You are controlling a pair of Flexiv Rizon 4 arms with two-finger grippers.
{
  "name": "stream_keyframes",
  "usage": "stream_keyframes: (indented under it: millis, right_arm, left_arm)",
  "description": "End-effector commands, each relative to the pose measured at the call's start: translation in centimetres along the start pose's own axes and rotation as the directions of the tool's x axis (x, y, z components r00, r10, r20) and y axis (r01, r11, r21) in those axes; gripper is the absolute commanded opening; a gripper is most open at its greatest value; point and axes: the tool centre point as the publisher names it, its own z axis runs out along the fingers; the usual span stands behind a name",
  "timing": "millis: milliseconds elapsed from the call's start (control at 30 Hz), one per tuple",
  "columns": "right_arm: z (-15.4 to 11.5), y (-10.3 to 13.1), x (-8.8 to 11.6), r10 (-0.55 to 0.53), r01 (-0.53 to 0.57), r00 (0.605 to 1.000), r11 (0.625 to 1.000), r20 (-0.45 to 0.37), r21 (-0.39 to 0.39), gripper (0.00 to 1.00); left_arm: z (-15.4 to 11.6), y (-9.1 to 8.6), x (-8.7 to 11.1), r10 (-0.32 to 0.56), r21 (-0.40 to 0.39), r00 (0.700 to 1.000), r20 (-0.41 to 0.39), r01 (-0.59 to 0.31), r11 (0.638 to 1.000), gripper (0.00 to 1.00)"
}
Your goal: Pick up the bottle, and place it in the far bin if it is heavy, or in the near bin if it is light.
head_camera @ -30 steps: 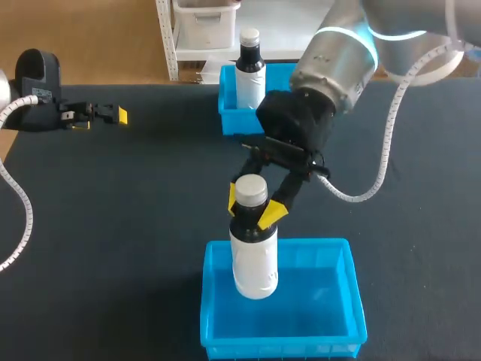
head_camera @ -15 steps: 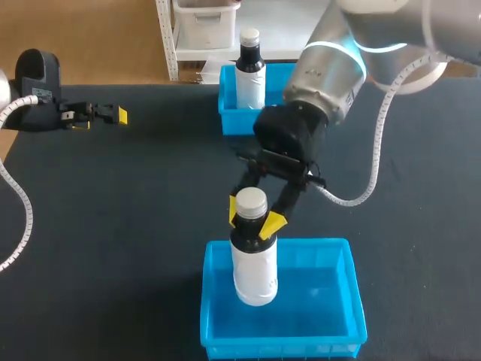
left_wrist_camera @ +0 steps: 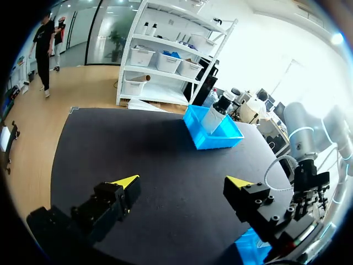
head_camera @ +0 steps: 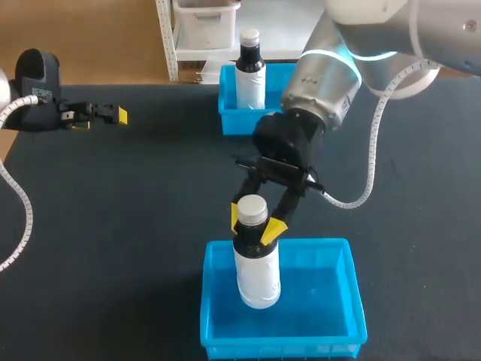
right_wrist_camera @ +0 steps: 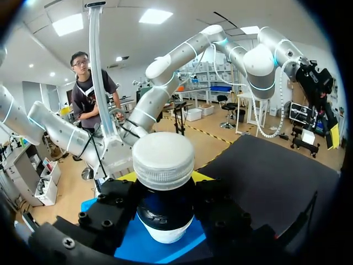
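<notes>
A white bottle (head_camera: 256, 267) with a white cap stands upright in my right gripper (head_camera: 254, 225), whose yellow-tipped fingers are shut on its dark neck from both sides. Its lower half hangs inside the walls of the near blue bin (head_camera: 352, 316); I cannot tell if its base touches the floor. In the right wrist view the bottle's cap (right_wrist_camera: 164, 160) rises between the fingers of the right gripper (right_wrist_camera: 164, 179), with blue bin below. The far blue bin (head_camera: 230, 113) holds a dark bottle (head_camera: 250, 75) with a white label. My left gripper (head_camera: 101, 116) rests open and empty at the table's far left.
The left wrist view shows the open left gripper (left_wrist_camera: 183, 182) over bare black tabletop, with the far bin (left_wrist_camera: 212, 135) and its dark bottle (left_wrist_camera: 217, 114) ahead. A white cable (head_camera: 376, 162) loops beside my right arm.
My right gripper has lowered the white bottle deeper into the near bin. The left arm has not moved.
</notes>
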Motion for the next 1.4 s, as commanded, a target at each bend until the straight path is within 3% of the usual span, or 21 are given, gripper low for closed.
stream_keyframes:
  millis: [33,267,367,433,467,767,1100,1267,1333,1400]
  right_arm:
    - [0.1,-0.4,0.4,0.003,-0.002,1.000,1.000,0.004,-0.010,0.41]
    - [0.4,-0.7,0.8,0.008,-0.008,1.000,1.000,0.000,-0.026,0.43]
    - [0.4,-0.8,0.9,0.010,-0.010,1.000,1.000,-0.003,-0.028,0.49]
    - [0.4,-0.8,1.0,0.015,-0.015,1.000,0.999,-0.005,-0.028,0.86]
    - [0.4,-0.8,1.0,0.017,-0.017,1.000,0.999,-0.006,-0.027,1.00]
    - [-0.6,-0.4,1.4,0.075,-0.075,0.997,0.997,-0.013,0.000,1.00]
    - [-5.7,2.4,2.8,0.211,-0.208,0.976,0.977,-0.060,0.054,1.00]
    - [-9.7,3.6,3.3,0.327,-0.317,0.944,0.932,-0.036,0.175,1.00]
    - [-11.0,3.8,3.5,0.403,-0.384,0.915,0.890,-0.030,0.248,1.00]
    - [-12.6,3.9,3.5,0.464,-0.455,0.884,0.835,0.047,0.308,1.00]
  left_arm:
    - [0.0,0.0,0.0,0.000,0.000,1.000,0.000,0.000,1.000,1.00]
    - [0.0,0.0,0.0,0.000,0.000,1.000,0.000,0.000,1.000,1.00]
    - [0.0,0.0,0.0,0.000,0.000,1.000,0.000,0.000,1.000,1.00]
    - [0.0,0.0,0.0,0.000,0.000,1.000,0.000,0.000,1.000,1.00]
    - [0.0,0.0,0.0,0.000,0.000,1.000,0.000,0.000,1.000,1.00]
    - [0.0,0.0,0.0,0.000,0.000,1.000,0.000,0.000,1.000,1.00]
    - [0.0,0.0,0.0,0.000,0.000,1.000,0.000,0.000,1.000,1.00]
    - [0.0,0.0,0.0,0.000,0.000,1.000,0.000,0.000,1.000,1.00]
    - [0.0,0.0,0.0,0.000,0.000,1.000,0.000,0.000,1.000,1.00]
    - [0.0,0.0,0.0,0.000,0.000,1.000,0.000,0.000,1.000,1.00]
